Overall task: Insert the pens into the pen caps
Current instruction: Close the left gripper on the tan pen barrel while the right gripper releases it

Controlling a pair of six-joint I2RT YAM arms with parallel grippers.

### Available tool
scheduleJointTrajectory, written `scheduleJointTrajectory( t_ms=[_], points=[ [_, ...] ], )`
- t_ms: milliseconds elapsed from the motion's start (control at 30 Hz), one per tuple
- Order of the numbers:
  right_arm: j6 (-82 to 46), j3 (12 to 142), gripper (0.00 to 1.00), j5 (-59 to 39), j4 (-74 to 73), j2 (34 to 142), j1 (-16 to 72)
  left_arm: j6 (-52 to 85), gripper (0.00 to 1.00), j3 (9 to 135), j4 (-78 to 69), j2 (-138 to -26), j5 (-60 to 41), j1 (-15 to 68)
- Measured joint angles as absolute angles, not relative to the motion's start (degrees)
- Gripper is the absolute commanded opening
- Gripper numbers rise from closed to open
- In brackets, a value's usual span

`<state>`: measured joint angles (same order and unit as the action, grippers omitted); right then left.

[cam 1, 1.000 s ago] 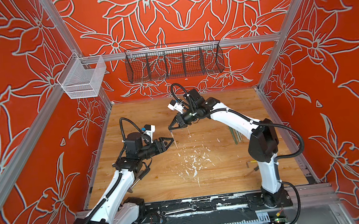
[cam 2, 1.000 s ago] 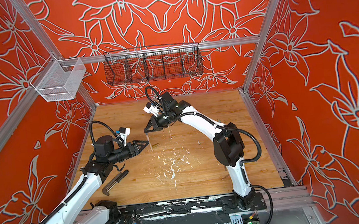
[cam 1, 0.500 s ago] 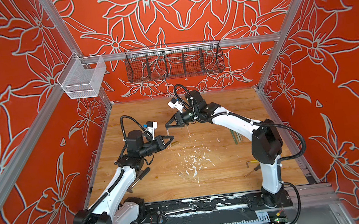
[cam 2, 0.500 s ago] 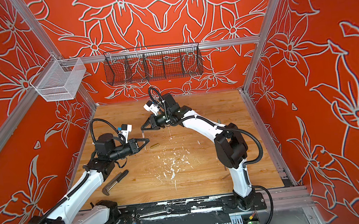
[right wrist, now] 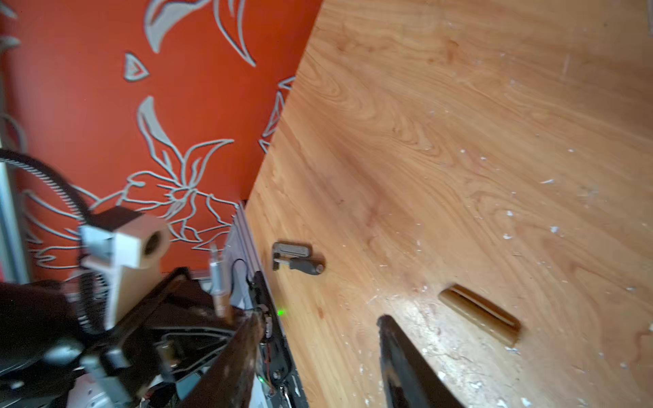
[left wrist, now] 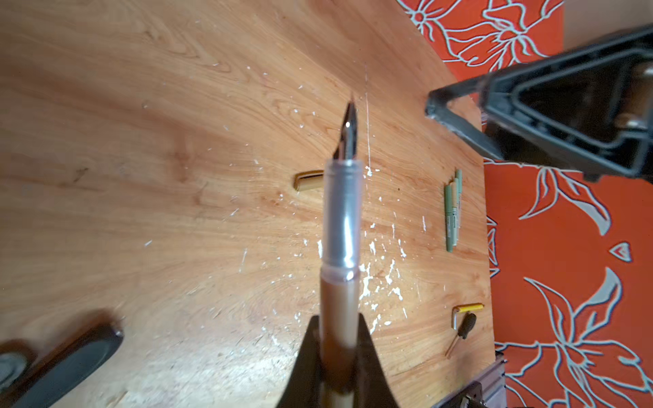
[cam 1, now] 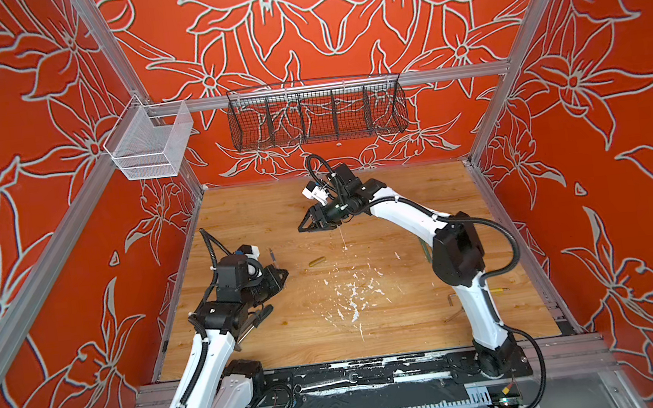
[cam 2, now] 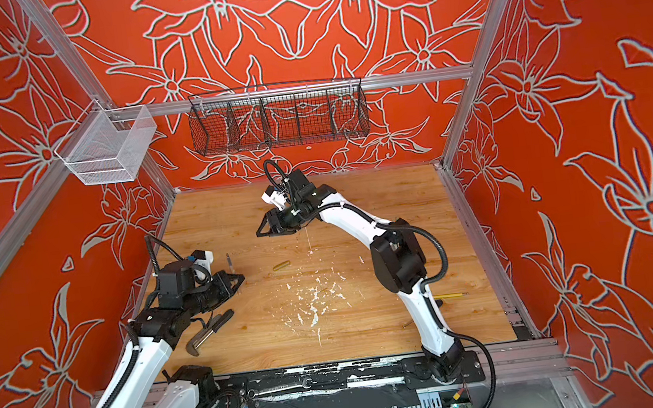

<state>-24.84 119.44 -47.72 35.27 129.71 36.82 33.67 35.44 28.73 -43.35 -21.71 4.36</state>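
Note:
My left gripper (cam 1: pixel 282 271) (cam 2: pixel 239 280) (left wrist: pixel 337 318) is shut on a pen (left wrist: pixel 342 219) with an olive-tan barrel and a clear grip. It holds the pen roughly level near the table's left side, dark nib toward the back. An olive-tan pen cap (cam 1: pixel 316 261) (cam 2: pixel 281 265) (left wrist: pixel 310 181) (right wrist: pixel 478 314) lies on the wood to the right of it. My right gripper (cam 1: pixel 303 228) (cam 2: pixel 261 232) (right wrist: pixel 318 319) hovers open and empty farther back. Several green pens (left wrist: pixel 453 212) lie together near the right edge, partly hidden behind the right arm in both top views.
A yellow-handled hex key (cam 1: pixel 498 290) (cam 2: pixel 454 295) (left wrist: pixel 468 308) and a small black-handled screwdriver (left wrist: pixel 466 326) lie at the right. A black-handled tool (cam 1: pixel 260 315) (cam 2: pixel 213 326) (right wrist: pixel 300 263) lies under the left arm. A black wire basket (cam 1: pixel 316 110) and a white one (cam 1: pixel 148 143) hang on the walls.
The left gripper has shut on the pen and drawn back to the left. The right gripper has stayed in about the same place near the back. The cap has stayed on the table.

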Motion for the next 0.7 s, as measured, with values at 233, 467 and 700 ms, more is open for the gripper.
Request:
scheduleJointTrajectory(
  t_ms=[233, 467, 700],
  points=[
    [-19.6, 131.2, 0.61, -43.4, 47.9, 142.2, 36.8, 33.1, 0.00, 35.9, 33.7, -41.1, -20.8, 4.1],
    [-16.5, 135.7, 0.62, -41.2, 55.4, 146.4, 36.9, 32.3, 0.00, 36.8, 34.3, -42.2, -20.9, 4.1],
    [-12.7, 135.4, 0.62, -39.7, 60.9, 146.6, 37.5, 31.2, 0.00, 37.3, 34.2, -44.3, -21.2, 4.1]
  ],
)
